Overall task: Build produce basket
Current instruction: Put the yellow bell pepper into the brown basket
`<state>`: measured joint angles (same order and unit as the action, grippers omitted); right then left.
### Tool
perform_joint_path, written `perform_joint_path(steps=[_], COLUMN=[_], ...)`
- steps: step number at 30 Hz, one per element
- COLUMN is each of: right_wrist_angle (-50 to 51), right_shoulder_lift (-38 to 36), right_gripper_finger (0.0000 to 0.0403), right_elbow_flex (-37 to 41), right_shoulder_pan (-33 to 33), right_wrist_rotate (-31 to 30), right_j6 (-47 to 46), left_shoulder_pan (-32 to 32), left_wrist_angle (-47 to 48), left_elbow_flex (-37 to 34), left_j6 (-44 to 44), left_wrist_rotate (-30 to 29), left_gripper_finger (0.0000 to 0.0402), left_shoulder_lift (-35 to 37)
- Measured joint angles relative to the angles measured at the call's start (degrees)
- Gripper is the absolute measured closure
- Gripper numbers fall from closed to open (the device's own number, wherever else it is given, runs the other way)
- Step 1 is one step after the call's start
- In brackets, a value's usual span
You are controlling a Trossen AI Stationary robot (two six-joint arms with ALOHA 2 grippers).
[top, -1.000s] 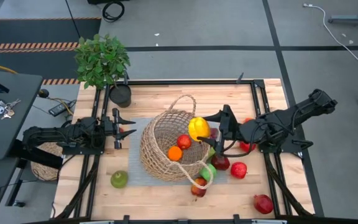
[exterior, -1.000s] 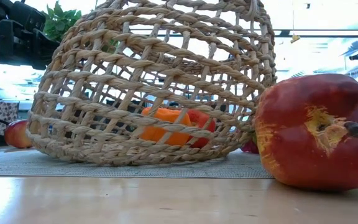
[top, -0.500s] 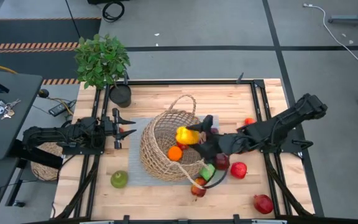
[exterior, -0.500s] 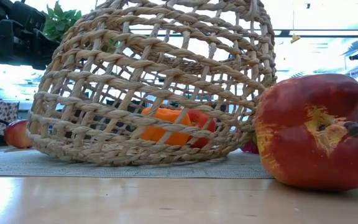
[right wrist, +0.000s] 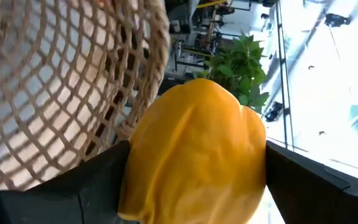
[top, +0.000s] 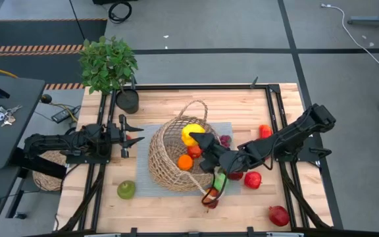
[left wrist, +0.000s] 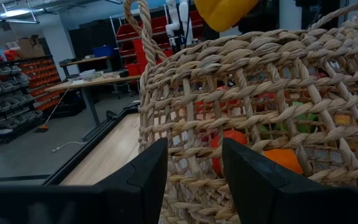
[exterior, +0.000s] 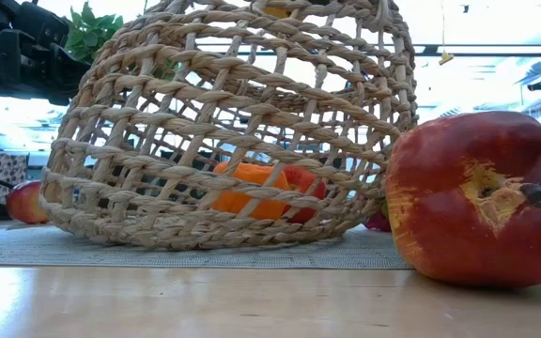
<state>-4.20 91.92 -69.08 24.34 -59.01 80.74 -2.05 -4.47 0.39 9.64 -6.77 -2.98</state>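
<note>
Clamping the yellow pepper [right wrist: 194,152] between its two dark fingers [right wrist: 64,183], the right gripper [top: 196,140] reaches over the mouth of the basket [top: 166,164], its jaws spread wide around the fruit's waist. The pepper [top: 191,133] hangs just inside the rim, above an orange [top: 185,162] and a red apple [top: 195,151] already lying within. A pepper of this kind is probably light, hollow and waxy, so it could slip or dent under a hard squeeze; the broad sides, where the fingers sit now, look like the soundest hold. The wicker basket itself seems stiff yet light, standing upright on the grey mat [top: 149,135], and liable to shift if nudged.

Outside it lie a green piece [top: 220,182] and a red one [top: 252,179] just beside the rim, a pomegranate [top: 278,215] near the table's front edge, and a green apple [top: 126,189] well apart on the left. The left gripper [top: 135,132], its fingers partly open, waits beside the basket near the potted plant [top: 108,62].

A second ago the pepper was held over the right side of the basket; since then the right arm has stretched leftward and carried it further in over the opening. The left arm has not moved.
</note>
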Motion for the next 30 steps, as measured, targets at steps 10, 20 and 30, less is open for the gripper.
perform_joint_path(steps=[10, 20, 30], right_wrist_angle=[-0.3, -1.2, -0.7], right_shoulder_lift=[0.8, -0.2, -6.4], right_gripper_finger=[0.0059, 0.0059, 0.0059], right_elbow_flex=[0.1, 0.0, 0.0], right_shoulder_pan=[0.1, -0.6, -5.4], right_wrist_rotate=[0.2, 9.2, 22.1], right_j6=[-1.0, -12.9, -58.0], left_shoulder_pan=[0.0, 0.0, 0.0], left_wrist_angle=[0.0, 0.0, 0.0], left_elbow_flex=[0.0, 0.0, 0.0], left_j6=[0.0, 0.0, 0.0], left_wrist_rotate=[0.0, 0.0, 0.0], left_gripper_finger=[0.0241, 0.0241, 0.0241], left_shoulder_lift=[0.0, 0.0, 0.0])
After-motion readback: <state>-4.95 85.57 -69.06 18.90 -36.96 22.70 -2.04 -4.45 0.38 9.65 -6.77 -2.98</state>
